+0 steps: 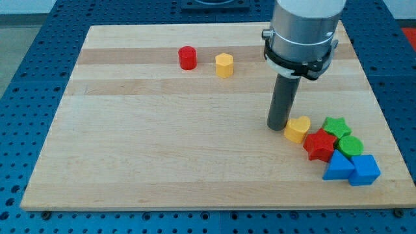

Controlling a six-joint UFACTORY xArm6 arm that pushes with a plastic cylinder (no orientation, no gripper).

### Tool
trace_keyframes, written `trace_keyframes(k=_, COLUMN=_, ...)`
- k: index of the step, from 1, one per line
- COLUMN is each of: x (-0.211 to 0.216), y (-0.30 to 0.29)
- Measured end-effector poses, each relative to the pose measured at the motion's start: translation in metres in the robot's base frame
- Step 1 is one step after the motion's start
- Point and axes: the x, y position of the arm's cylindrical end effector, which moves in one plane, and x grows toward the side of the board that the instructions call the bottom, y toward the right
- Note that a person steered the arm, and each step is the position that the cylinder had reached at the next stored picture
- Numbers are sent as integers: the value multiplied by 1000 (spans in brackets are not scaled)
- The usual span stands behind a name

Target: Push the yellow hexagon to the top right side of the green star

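The yellow hexagon (224,65) sits near the view's top, left of centre-right, beside a red cylinder (188,58) on its left. The green star (337,127) lies at the view's right in a cluster of blocks. My tip (279,125) stands on the board between them, lower right of the hexagon and well apart from it. The tip touches or nearly touches the left side of a yellow heart-shaped block (298,129), which lies left of the green star.
The cluster at the lower right also holds a red star (319,145), a green cylinder (351,145), a blue triangle (337,167) and a blue cube (364,170). The wooden board (162,149) ends close to the cluster on the right and bottom.
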Motion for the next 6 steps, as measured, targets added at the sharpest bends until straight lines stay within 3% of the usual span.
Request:
trace_keyframes(k=2, x=-5, y=-18)
trace_keyframes(k=5, x=-125, y=-153)
trace_keyframes(k=6, x=-150, y=-164)
